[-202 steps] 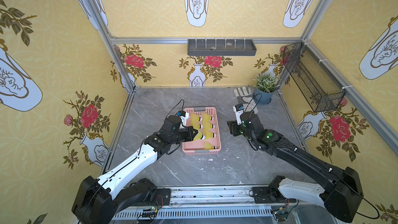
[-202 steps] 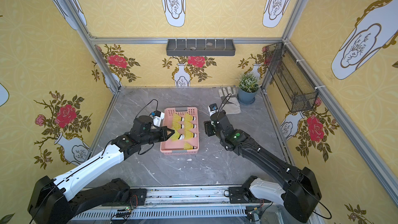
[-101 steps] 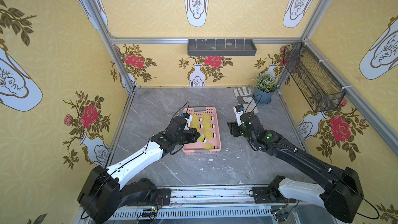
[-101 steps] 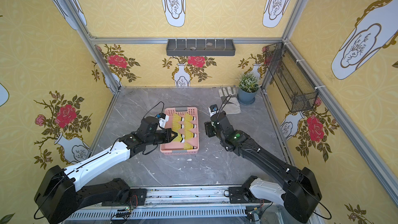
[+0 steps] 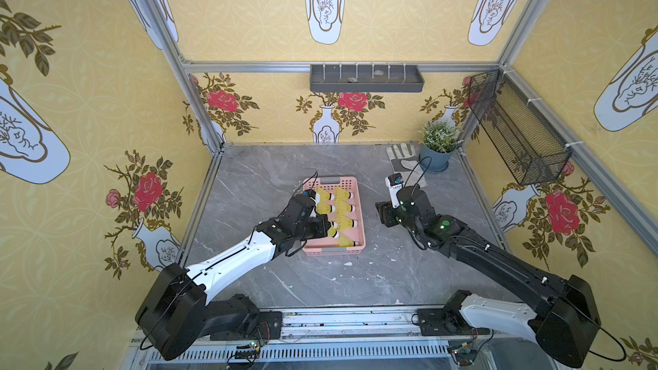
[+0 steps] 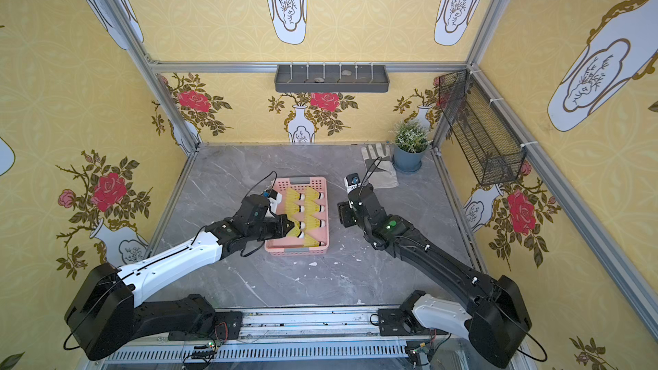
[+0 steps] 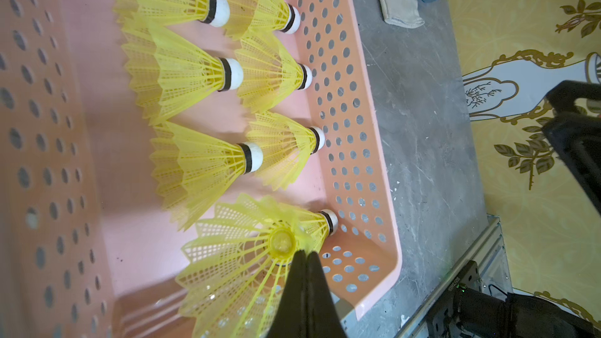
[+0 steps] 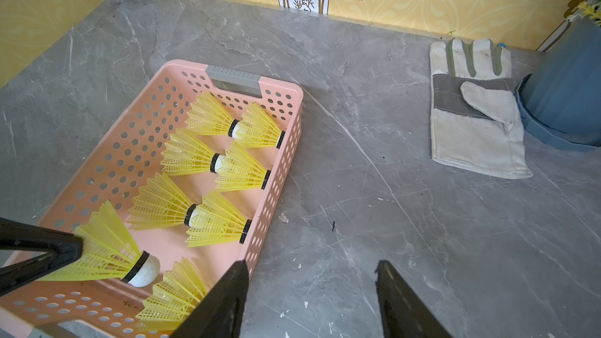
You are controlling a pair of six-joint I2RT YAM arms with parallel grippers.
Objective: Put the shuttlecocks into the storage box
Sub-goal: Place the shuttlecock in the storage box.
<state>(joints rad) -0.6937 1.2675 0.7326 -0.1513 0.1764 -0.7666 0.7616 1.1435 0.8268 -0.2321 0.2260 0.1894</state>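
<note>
**Left hand (image 7: 304,253) pinches the last shuttlecock (image 8: 107,251) over the near end of the box (image 8: 289,144)**

Left hand is pressed together on the skirt rim of that shuttlecock and holds it inside the box, at the near end on the left-arm side. The shuttlecock's long axis runs across the box's short width, with the cork toward the right-arm side and tipped slightly down. Whether it touches the box floor I cannot tell. The free slot looks to be right beneath it, so the drop seems to need only a short lowering and a release. Just beside its cork is the skirt of the nearest lying one, the likeliest thing to get nudged. Seven shuttlecocks (image 7: 195,73) lie in two columns from there to the box's far end, all with corks the same way. Right hand (image 8: 310,266) hangs spread and empty just outside the box's right-arm wall, over bare worktop (image 8: 390,190), and is farther from the slot. Beyond the box's far corner lie a glove (image 8: 471,118) and a pot (image 8: 566,92), well clear.
</note>
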